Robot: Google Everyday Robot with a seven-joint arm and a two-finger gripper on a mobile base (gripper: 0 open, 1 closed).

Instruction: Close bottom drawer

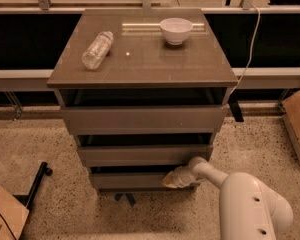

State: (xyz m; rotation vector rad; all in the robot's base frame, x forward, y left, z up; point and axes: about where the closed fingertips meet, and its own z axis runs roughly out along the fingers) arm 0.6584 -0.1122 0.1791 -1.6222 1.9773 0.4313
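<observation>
A Google Everyday Robot's gripper [171, 179] rests against the front of the bottom drawer [132, 181], below the front edge of a grey-brown cabinet [140, 66] and toward its front right corner. Whether the gripper is open or closed cannot be told from this view. The white arm [252, 209] reaches in from the lower right, its wrist running leftward to the drawer face.

The bottom drawer, lowest of three, sits partly out, with a dark strip of its inside showing above its flat, handleless front. The middle drawer [145, 155] and the taller top drawer [142, 119] above it also show dark gaps over their fronts.

On the cabinet top, a clear plastic bottle [97, 49] lies on its side near the left edge, its cap pointing to the back. A white bowl [176, 30] stands upright near the back edge, right of centre and well apart from the bottle.

A pale cable [250, 44] hangs down past the back right corner. On the speckled floor, a cardboard box [297, 119] sits well off the right edge, another piece of cardboard [5, 215] lies off the front left corner, and a black bar [35, 182] lies beside it.
</observation>
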